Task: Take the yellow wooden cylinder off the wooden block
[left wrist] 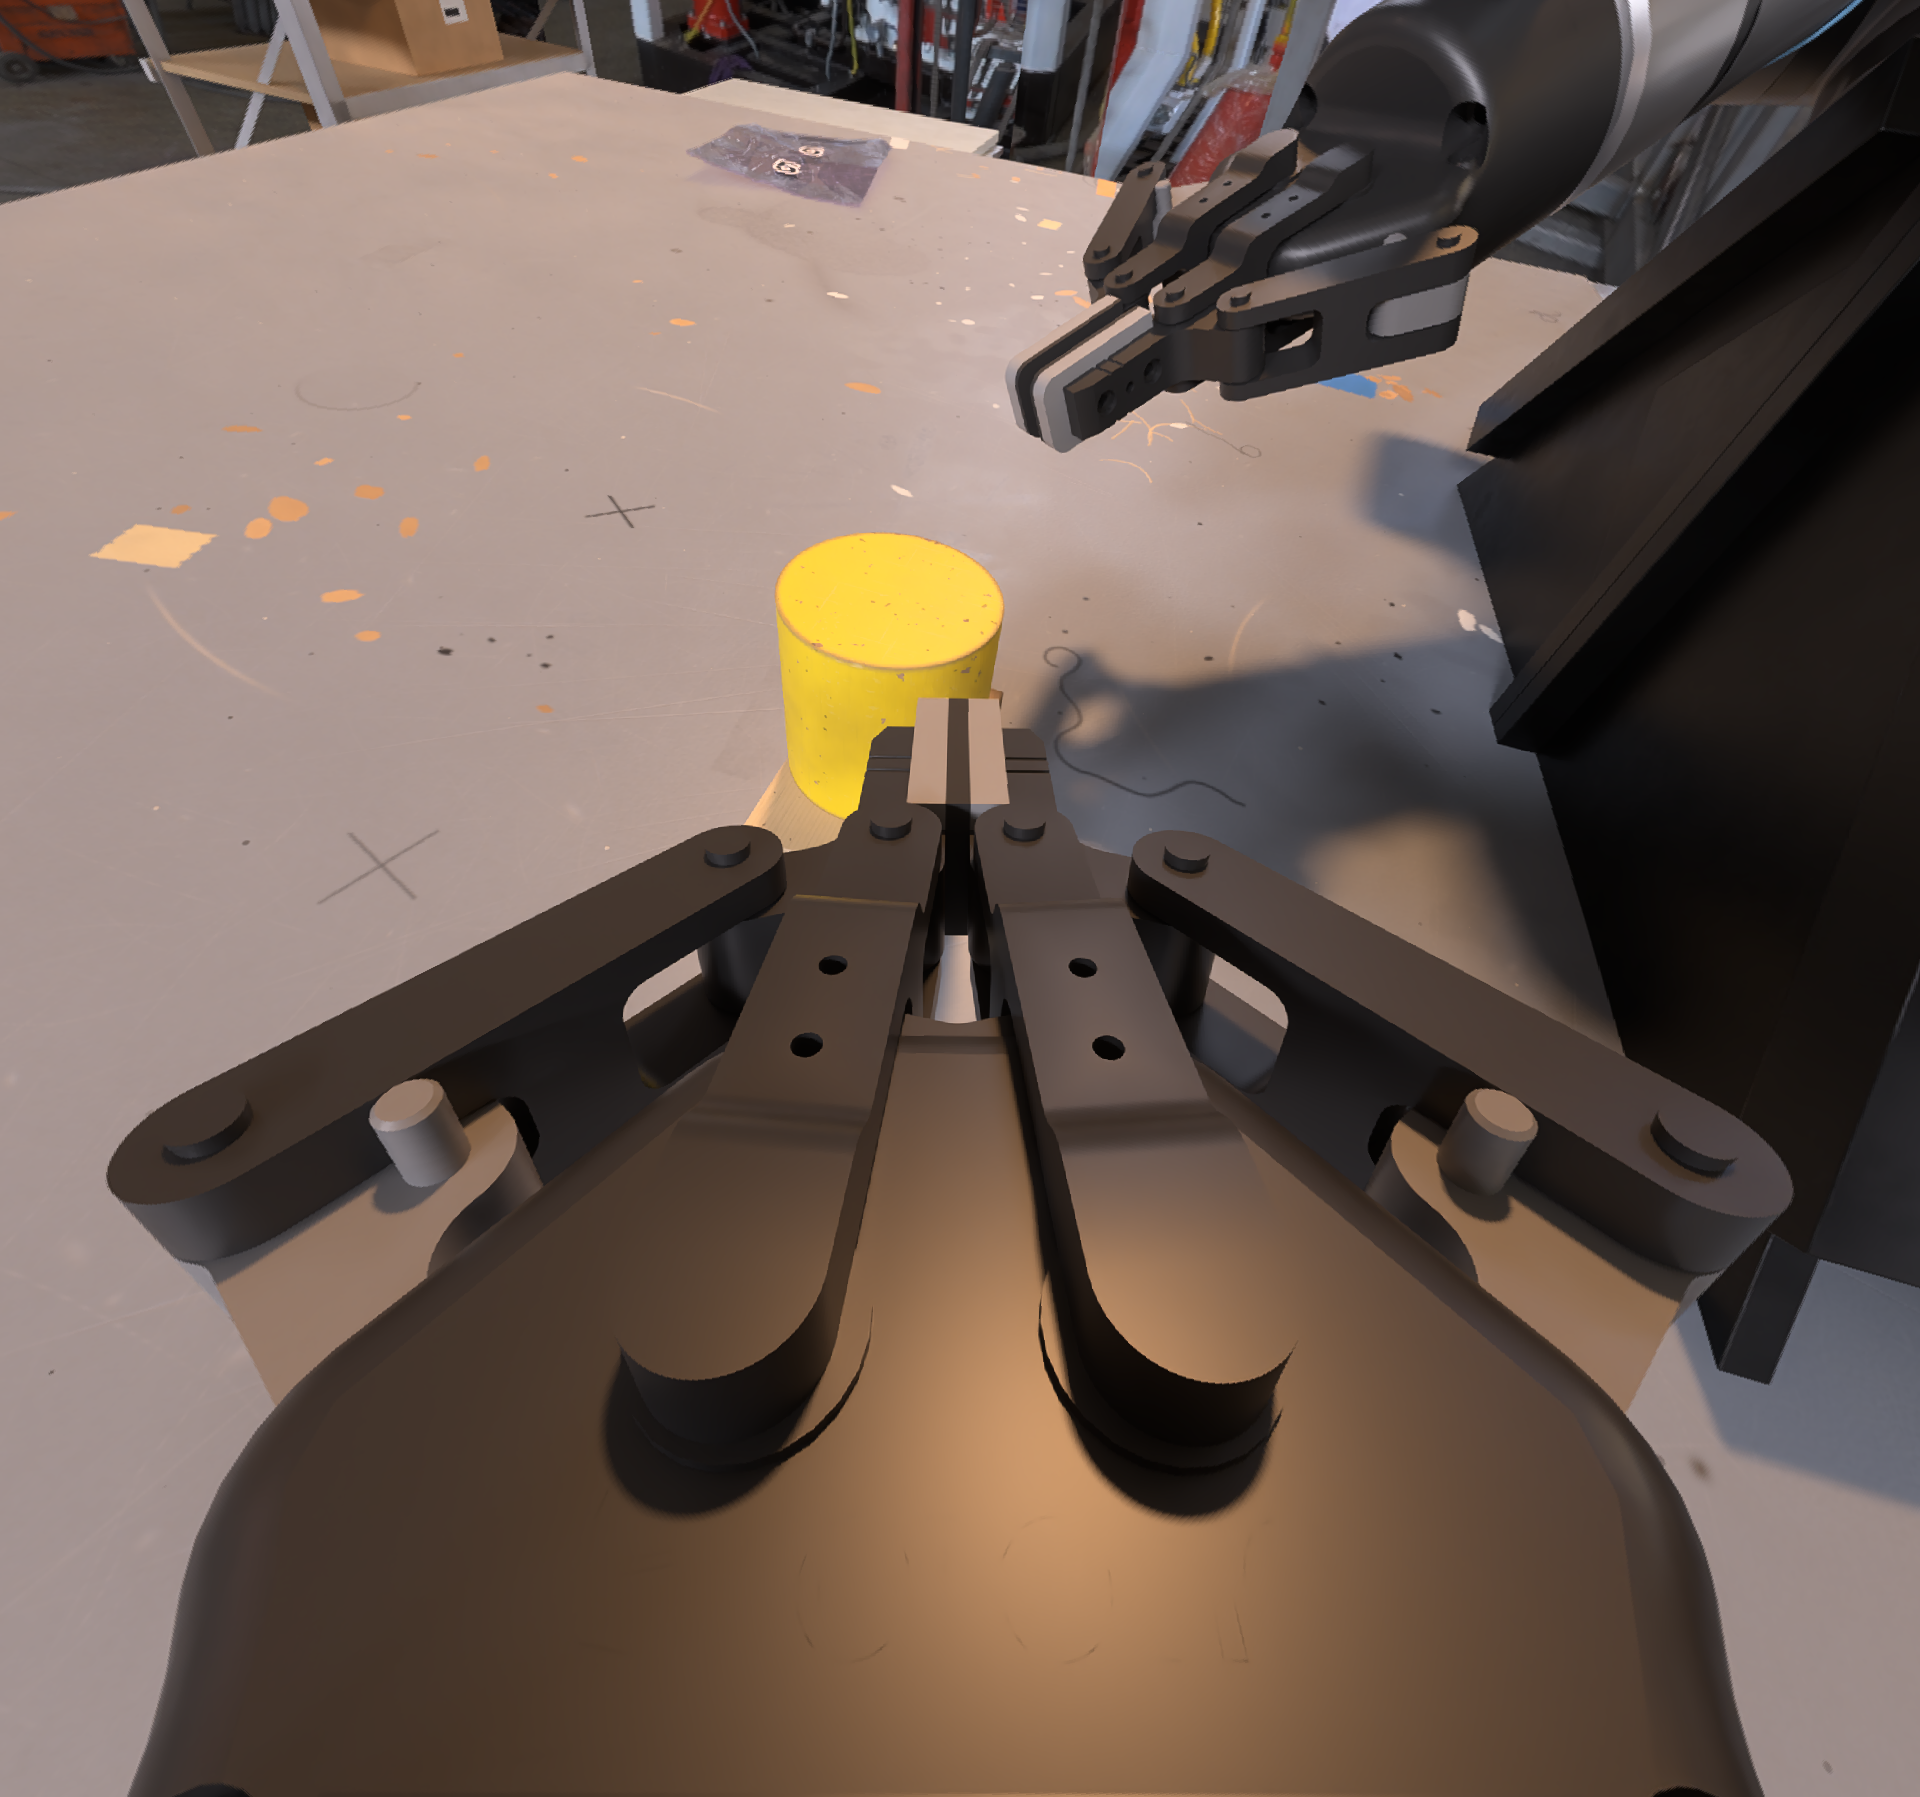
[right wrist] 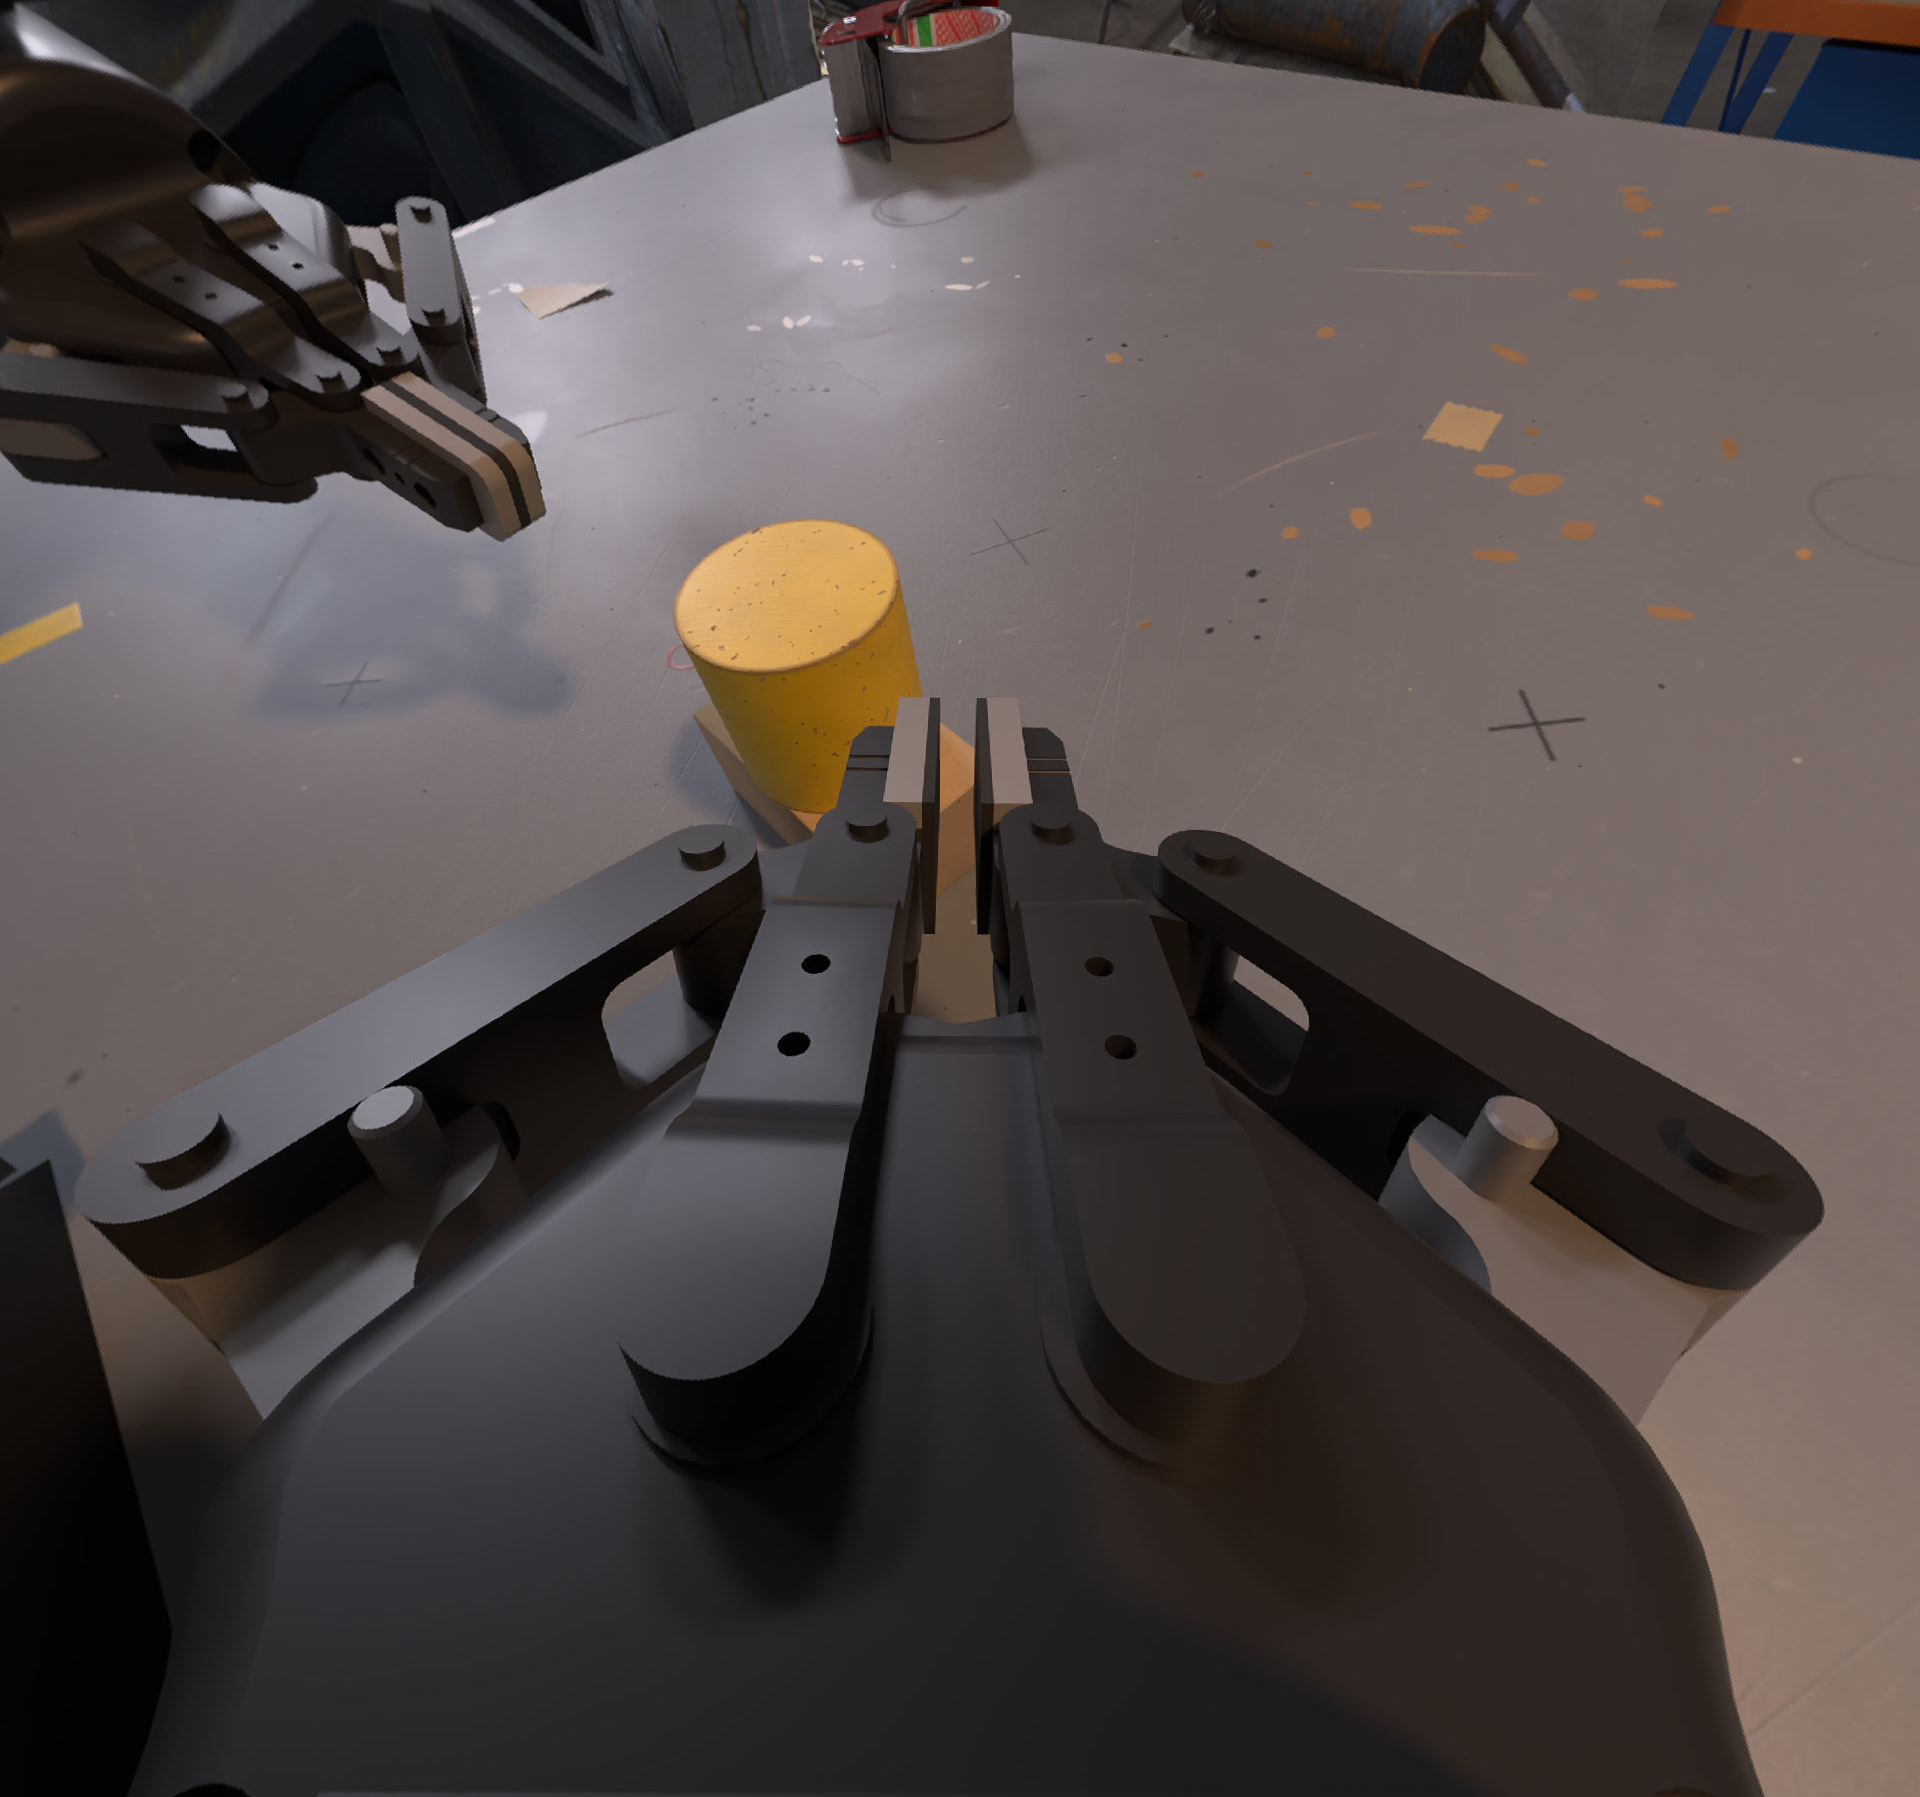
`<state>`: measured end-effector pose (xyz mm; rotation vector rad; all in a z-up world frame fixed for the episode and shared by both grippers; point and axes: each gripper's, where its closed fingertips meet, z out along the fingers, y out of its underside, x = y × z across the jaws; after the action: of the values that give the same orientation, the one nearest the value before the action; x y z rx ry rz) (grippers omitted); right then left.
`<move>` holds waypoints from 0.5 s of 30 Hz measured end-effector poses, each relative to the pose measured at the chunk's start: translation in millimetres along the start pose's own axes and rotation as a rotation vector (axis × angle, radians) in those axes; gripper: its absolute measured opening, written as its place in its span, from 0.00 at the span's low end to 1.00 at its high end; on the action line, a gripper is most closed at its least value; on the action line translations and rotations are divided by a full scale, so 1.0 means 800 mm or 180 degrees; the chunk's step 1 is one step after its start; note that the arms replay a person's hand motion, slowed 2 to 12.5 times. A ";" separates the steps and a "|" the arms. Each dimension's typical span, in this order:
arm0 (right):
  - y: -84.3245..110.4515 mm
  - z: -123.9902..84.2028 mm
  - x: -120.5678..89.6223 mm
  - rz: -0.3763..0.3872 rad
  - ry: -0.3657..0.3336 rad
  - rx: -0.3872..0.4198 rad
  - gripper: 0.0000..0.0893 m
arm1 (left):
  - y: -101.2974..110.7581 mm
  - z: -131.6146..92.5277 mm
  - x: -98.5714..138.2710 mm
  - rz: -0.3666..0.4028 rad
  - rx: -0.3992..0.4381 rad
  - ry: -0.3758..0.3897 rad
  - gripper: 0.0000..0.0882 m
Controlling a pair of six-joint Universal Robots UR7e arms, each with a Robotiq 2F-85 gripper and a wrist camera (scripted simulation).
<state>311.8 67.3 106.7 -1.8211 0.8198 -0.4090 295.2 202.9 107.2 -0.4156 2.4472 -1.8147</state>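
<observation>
I open one closed, empty end effector (left wrist: 958,750) wider than the yellow wooden cylinder (left wrist: 883,656), then lift it straight off the wooden block (right wrist: 951,791).

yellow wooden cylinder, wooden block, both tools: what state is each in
yellow wooden cylinder: upright on the block, ungripped
pale wooden block: flat on the grey table, under the cylinder
left tool: shut, empty, near the cylinder
right tool: nearly shut, slim gap, empty
grey tape dispenser: standing at the far table edge
</observation>
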 end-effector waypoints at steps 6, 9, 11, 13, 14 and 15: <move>-0.002 -0.002 0.003 -0.0224 0.0099 -0.0086 0.09 | -0.001 -0.001 0.000 0.0033 -0.0014 -0.0050 0.00; -0.005 -0.003 0.004 -0.0345 0.0151 -0.0115 0.11 | -0.002 -0.002 -0.001 0.0060 -0.0015 -0.0092 0.00; -0.008 -0.003 0.004 -0.0423 0.0178 -0.0124 0.12 | -0.004 -0.004 -0.002 0.0078 -0.0011 -0.0126 0.00; -0.012 -0.004 0.003 -0.0499 0.0202 -0.0131 0.16 | -0.005 -0.005 -0.003 0.0095 -0.0002 -0.0160 0.01; -0.014 -0.004 0.003 -0.0534 0.0205 -0.0132 0.19 | -0.006 -0.006 -0.003 0.0101 0.0009 -0.0172 0.01; -0.016 -0.003 0.002 -0.0567 0.0205 -0.0132 0.23 | -0.008 -0.006 -0.003 0.0107 0.0022 -0.0184 0.02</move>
<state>315.2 67.3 119.0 -1.9353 0.7163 -0.5711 297.6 206.6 114.2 -0.4178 2.3947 -1.7722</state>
